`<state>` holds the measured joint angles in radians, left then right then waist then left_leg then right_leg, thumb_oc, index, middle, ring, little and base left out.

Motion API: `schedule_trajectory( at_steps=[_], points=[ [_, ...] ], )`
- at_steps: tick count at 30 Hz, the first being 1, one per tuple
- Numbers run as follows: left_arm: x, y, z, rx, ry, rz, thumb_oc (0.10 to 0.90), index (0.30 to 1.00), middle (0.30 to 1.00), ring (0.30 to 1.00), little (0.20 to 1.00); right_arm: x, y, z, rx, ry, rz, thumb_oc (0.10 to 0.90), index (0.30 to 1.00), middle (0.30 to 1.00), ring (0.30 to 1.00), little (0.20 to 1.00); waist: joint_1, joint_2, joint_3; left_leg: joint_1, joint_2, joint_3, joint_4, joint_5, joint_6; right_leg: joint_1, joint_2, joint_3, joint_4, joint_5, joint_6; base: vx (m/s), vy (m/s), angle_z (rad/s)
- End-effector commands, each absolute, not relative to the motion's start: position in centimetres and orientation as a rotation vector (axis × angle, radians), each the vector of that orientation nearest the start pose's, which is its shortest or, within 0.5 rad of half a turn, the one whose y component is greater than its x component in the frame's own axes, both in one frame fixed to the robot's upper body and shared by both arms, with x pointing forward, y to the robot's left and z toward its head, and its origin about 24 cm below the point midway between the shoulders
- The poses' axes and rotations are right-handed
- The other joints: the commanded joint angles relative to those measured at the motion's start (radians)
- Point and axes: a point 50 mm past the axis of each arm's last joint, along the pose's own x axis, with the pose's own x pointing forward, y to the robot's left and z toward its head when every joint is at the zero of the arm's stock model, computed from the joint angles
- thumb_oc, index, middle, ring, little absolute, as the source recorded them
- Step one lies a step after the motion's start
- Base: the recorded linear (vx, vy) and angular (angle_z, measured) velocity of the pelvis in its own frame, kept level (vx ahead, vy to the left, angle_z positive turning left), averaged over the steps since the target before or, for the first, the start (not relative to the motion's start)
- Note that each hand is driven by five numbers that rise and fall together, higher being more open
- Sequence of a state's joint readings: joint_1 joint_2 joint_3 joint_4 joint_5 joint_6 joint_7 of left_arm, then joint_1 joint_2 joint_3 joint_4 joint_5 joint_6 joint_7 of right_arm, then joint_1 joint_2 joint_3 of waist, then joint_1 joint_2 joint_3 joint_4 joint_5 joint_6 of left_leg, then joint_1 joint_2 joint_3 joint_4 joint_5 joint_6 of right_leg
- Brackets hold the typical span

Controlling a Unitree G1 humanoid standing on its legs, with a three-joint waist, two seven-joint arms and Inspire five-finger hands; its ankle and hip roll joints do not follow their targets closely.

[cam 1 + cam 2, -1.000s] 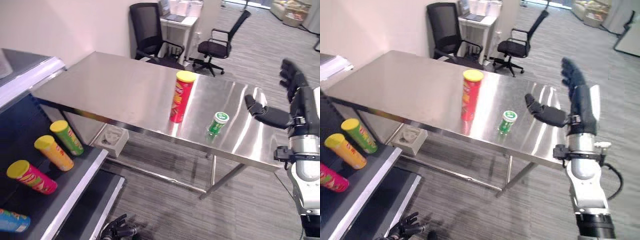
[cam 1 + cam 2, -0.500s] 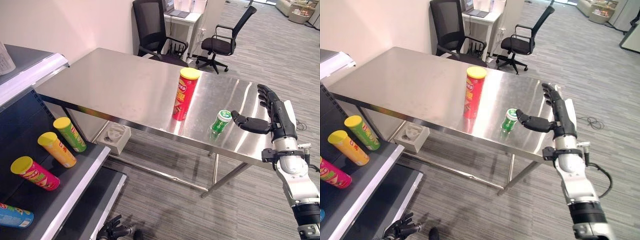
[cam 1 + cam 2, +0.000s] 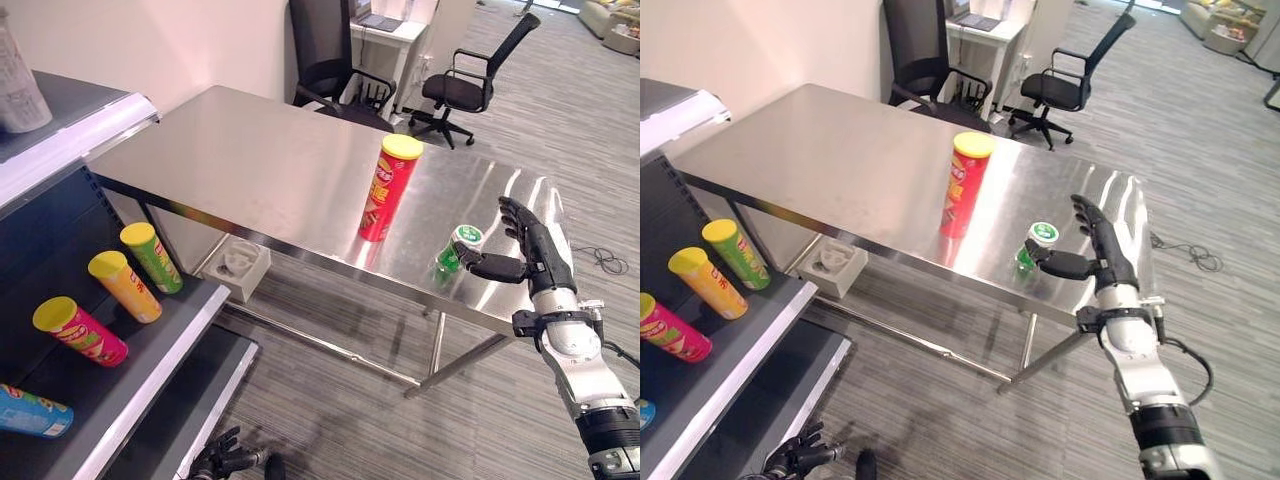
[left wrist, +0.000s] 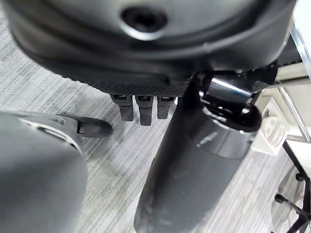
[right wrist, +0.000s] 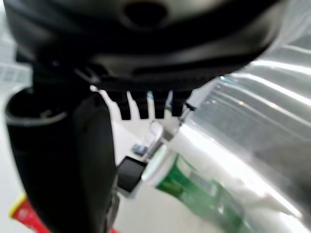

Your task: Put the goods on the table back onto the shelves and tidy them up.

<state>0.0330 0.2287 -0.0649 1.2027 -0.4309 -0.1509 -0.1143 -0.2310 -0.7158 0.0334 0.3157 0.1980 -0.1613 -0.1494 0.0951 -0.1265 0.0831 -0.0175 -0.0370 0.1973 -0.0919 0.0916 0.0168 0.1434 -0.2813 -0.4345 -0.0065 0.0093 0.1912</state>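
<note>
On the steel table a tall red can with a yellow lid stands upright near the front edge. To its right stands a small green can with a white-rimmed lid. My right hand is open just right of the green can, fingers straight, thumb reaching to the can's side. The right wrist view shows the green can just past the thumb. My left hand hangs open low by the floor.
The dark shelf at my left holds several cans standing upright: green, orange, pink and blue. Two black office chairs stand behind the table. A grey box sits on the floor beneath it.
My right hand has dropped from above the table's right end and closed in on the green can, bringing its thumb to the can's side. Both cans stay put; the camera shifted.
</note>
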Motion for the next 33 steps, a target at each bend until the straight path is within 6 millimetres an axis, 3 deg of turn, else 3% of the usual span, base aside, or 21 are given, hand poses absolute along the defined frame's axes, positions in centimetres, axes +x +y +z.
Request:
schedule_trajectory(
  at_steps=[1,33],
  points=[
    [8.9,21.0,-16.2,-0.180,1.047,0.192,0.800,0.900,0.900,0.900,0.900,31.0,-29.8,17.7,-0.523,-0.388,-0.280,0.800,0.900,0.900,0.900,0.900,0.044,0.015,-0.044,0.039,0.019,-0.013,0.005,-0.080,-0.023,-0.002,-0.023,-0.005,0.029,0.171,0.027,0.00,0.000,0.00],
    [8.8,20.8,-16.2,-0.082,1.051,0.133,0.800,0.900,0.900,0.900,0.900,33.5,-29.9,15.4,-0.441,-0.272,-0.394,0.800,0.900,0.900,0.900,0.900,0.093,0.011,-0.031,0.012,0.007,-0.036,0.005,-0.081,-0.024,0.002,-0.028,-0.038,0.012,0.208,0.040,0.01,0.005,0.02]
  ],
)
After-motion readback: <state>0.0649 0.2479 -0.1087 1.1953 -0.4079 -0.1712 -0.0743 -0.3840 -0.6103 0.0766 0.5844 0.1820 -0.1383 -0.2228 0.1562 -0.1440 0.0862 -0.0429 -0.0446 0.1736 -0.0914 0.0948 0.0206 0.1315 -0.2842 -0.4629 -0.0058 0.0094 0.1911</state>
